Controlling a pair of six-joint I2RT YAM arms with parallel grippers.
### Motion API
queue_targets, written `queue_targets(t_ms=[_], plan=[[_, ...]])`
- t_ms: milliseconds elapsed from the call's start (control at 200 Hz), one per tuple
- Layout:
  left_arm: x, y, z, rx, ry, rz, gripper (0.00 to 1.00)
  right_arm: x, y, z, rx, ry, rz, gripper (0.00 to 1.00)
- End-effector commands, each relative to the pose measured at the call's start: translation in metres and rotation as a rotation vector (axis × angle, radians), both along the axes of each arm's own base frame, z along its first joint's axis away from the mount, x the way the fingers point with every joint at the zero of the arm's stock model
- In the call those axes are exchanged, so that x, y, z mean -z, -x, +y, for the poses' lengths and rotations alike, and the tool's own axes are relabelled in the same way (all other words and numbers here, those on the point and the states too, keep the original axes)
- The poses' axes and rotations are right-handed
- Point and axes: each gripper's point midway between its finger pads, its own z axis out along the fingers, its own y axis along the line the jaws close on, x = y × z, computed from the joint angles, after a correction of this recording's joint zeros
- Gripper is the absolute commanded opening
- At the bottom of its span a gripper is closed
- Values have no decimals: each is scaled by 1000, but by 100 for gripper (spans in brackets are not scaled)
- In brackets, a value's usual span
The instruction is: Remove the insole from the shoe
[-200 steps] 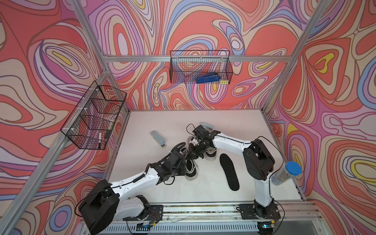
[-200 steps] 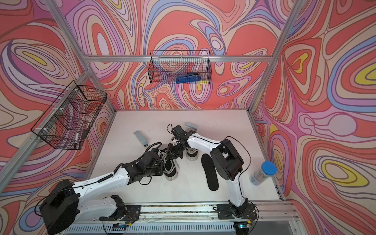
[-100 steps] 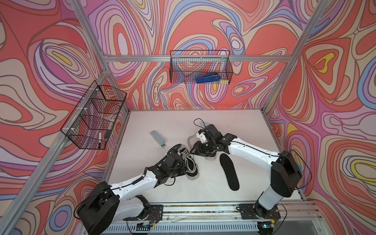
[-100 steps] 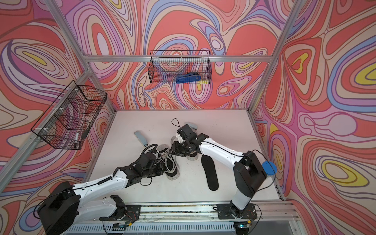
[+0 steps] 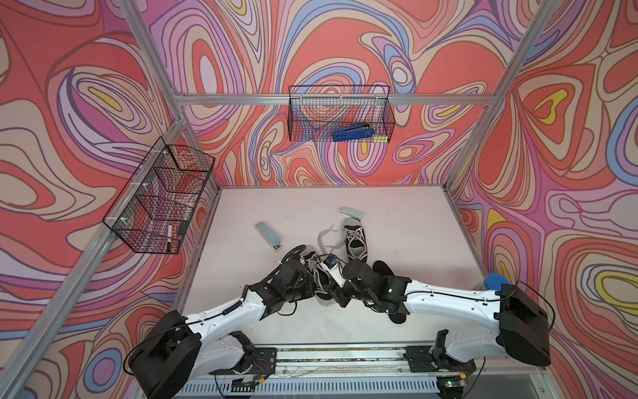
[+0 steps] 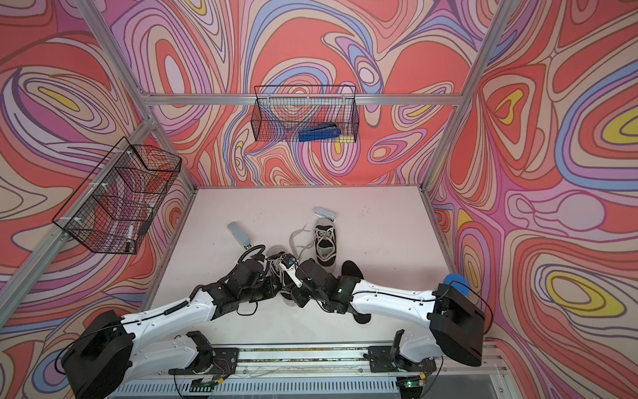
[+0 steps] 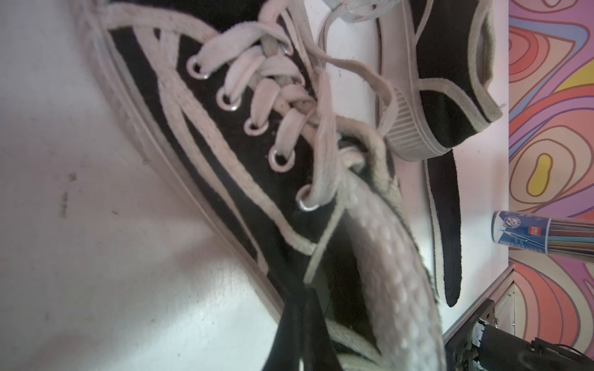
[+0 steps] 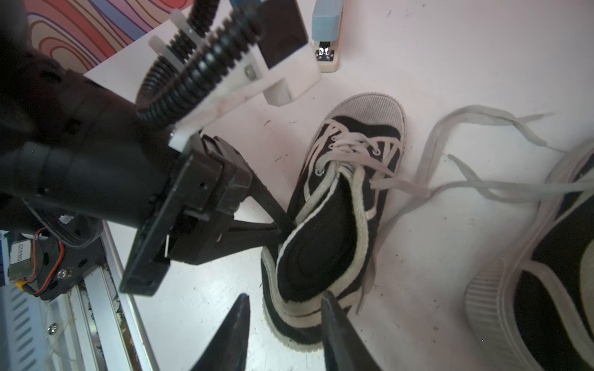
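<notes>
A black canvas shoe (image 8: 353,144) with white laces lies on the table between both arms, seen from above as (image 5: 325,301). Its black insole (image 8: 318,237) sits tilted in the opening. My left gripper (image 7: 302,321) is shut on the shoe's side wall at the collar, and its fingers (image 8: 273,221) meet there in the right wrist view. Open at the heel, my right gripper (image 8: 284,295) has one fingertip on the heel rim and the other over bare table. It holds nothing.
A second shoe (image 5: 355,240) stands behind, its laces trailing. A loose black insole (image 5: 381,267) lies partly under my right arm. Two staplers (image 5: 269,236) (image 5: 351,212) lie further back, and a blue-lidded tube (image 5: 495,281) stands at the right wall. Wire baskets (image 5: 340,117) (image 5: 158,197) hang on the walls.
My right arm has swung from beside the far shoe toward the front, to the near shoe's heel, and its jaws have opened. The left gripper has kept its grip and hardly moved.
</notes>
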Motion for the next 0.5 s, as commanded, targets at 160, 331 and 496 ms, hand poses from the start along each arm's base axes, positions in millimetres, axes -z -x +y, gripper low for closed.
queue_targets(t_ms=[160, 331, 496], plan=[[1, 7, 1, 8, 11, 26, 0, 18, -12, 18, -8, 48, -64, 40], [1, 7, 2, 6, 11, 27, 0, 27, -19, 19, 23, 64, -69, 37], [-1, 6, 5, -2, -9, 18, 0, 20, -22, 23, 42, 55, -60, 12]])
